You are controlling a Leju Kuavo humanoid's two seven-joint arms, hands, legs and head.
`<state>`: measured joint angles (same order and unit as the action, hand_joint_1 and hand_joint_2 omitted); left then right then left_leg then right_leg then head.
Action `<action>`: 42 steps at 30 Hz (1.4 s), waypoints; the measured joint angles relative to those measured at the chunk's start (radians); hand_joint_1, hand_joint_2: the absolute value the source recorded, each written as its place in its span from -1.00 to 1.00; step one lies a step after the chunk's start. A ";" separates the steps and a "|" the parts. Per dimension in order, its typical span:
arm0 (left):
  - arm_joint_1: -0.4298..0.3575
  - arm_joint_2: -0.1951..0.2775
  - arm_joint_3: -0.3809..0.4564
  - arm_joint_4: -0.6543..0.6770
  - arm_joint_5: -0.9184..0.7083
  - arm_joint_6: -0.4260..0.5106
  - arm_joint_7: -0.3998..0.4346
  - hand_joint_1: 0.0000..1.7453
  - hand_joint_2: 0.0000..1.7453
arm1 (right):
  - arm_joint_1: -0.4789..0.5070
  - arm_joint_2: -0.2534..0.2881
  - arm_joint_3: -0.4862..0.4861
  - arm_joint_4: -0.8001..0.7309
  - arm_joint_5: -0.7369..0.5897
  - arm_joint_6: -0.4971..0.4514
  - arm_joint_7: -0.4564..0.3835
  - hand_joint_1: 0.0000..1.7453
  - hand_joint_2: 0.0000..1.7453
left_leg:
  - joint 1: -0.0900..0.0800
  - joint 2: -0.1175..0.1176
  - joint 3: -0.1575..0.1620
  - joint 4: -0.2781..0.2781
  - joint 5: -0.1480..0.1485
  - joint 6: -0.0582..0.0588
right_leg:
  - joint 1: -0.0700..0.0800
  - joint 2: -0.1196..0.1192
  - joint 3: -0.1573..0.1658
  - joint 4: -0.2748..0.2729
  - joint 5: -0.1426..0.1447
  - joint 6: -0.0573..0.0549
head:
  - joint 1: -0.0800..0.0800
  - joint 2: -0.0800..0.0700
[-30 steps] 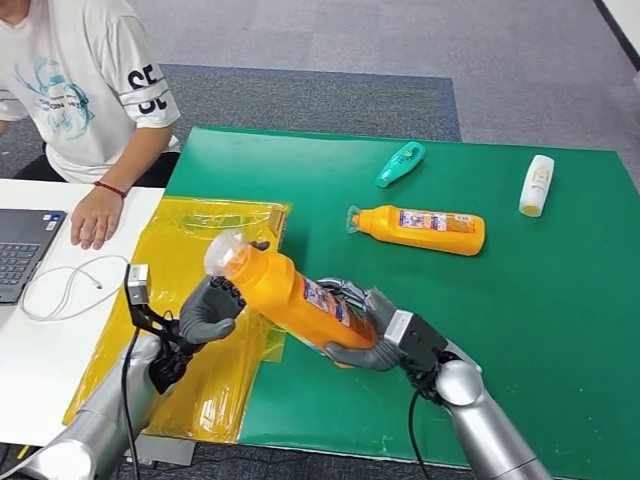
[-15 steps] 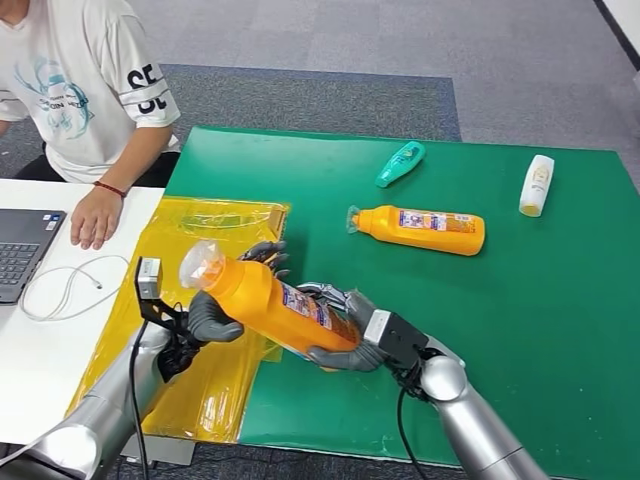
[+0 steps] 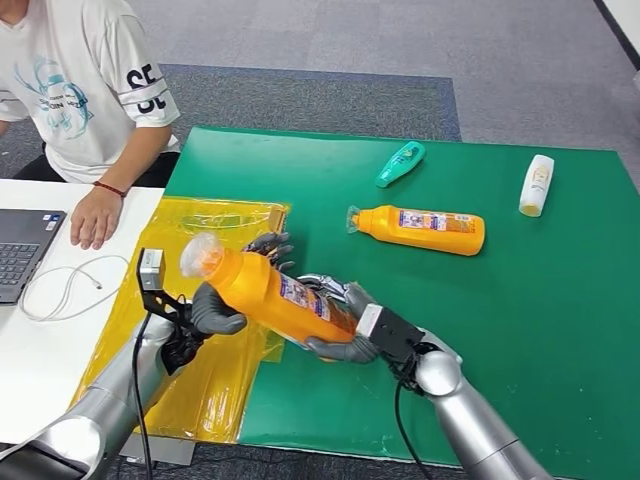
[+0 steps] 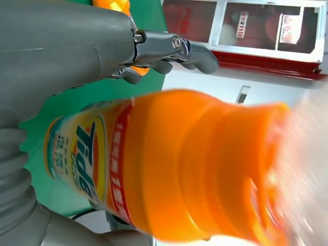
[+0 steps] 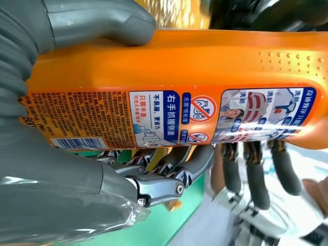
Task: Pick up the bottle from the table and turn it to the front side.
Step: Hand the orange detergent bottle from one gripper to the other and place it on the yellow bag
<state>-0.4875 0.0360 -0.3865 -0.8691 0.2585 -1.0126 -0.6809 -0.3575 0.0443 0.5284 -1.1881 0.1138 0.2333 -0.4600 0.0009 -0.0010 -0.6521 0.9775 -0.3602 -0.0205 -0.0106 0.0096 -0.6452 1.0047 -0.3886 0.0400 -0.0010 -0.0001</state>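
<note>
Nearest the robot, both silver arms reach in over the near edge of the worktop and only the right one holds a load: the orange bottle, lifted clear of the green mat and tilted, its clear cap end raised toward the robot's left. The right hand holds the lower body of the bottle, thumb on one side and dark fingers wrapped round the other, just under the printed back label seen in the right wrist view. The left hand is open at the bottle near its shoulder, below the cap; its thumb is on the near side and its fingers reach out past the far side, and in the left wrist view their tips stand well off the orange surface, where a round front label reading "Tide" shows. Under the held bottle lies a crinkled yellow plastic bag spread over the left end of the green mat. To the robot's left, a white cable and a laptop sit on a white desk. Farther out on the green mat lie a second orange bottle on its side, then a teal bottle and a white bottle, all well apart. At the far left a person in a white T-shirt rests a hand on the white desk.
</note>
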 joint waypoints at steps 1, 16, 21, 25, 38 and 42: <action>0.000 0.000 0.000 0.000 0.004 0.004 0.003 -1.00 1.00 | 0.003 0.002 0.000 -0.002 0.015 -0.019 0.001 1.00 1.00 | 0.000 0.000 0.000 0.000 0.000 0.000 | 0.000 0.000 0.000 0.000 0.000 0.000 | 0.000 0.000; 0.019 0.000 0.002 0.000 0.028 0.018 0.026 -1.00 1.00 | 0.058 0.030 0.001 -0.050 0.095 -0.067 0.020 1.00 1.00 | 0.000 0.000 0.000 0.000 0.000 0.000 | 0.000 0.000 0.000 0.000 0.000 0.000 | 0.000 0.000; 0.018 -0.003 0.003 0.000 0.025 0.014 0.023 -1.00 1.00 | 0.062 0.031 0.001 -0.050 0.080 -0.043 0.020 1.00 1.00 | 0.000 0.000 0.000 0.000 0.000 0.000 | 0.000 0.000 0.000 0.000 0.000 0.000 | 0.000 0.000; 0.015 -0.009 0.004 0.000 0.013 0.014 0.009 -1.00 1.00 | 0.061 0.031 0.001 -0.050 0.077 -0.034 0.020 1.00 1.00 | 0.000 0.000 0.000 0.000 0.000 0.000 | 0.000 0.000 0.000 0.000 0.000 0.000 | 0.000 0.000; -0.037 -0.043 0.002 0.027 -0.012 0.038 0.014 -1.00 1.00 | 0.041 0.048 0.007 -0.033 0.089 -0.060 0.019 1.00 1.00 | 0.000 0.000 0.000 0.000 0.000 0.000 | 0.000 0.000 0.000 0.000 0.000 0.000 | 0.000 0.000; -0.042 -0.047 0.002 0.036 -0.010 0.046 0.023 -1.00 1.00 | 0.041 0.050 0.007 -0.032 0.106 -0.079 0.019 1.00 1.00 | 0.000 0.000 0.000 0.000 0.000 0.000 | 0.000 0.000 0.000 0.000 0.000 0.000 | 0.000 0.000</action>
<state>-0.5297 -0.0114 -0.3848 -0.8330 0.2489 -0.9663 -0.6582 -0.3169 0.0945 0.5352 -1.2202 0.2199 0.1547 -0.4414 0.0010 -0.0010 -0.6521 0.9775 -0.3601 -0.0206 -0.0105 0.0096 -0.6453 1.0048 -0.3886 0.0399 -0.0010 -0.0001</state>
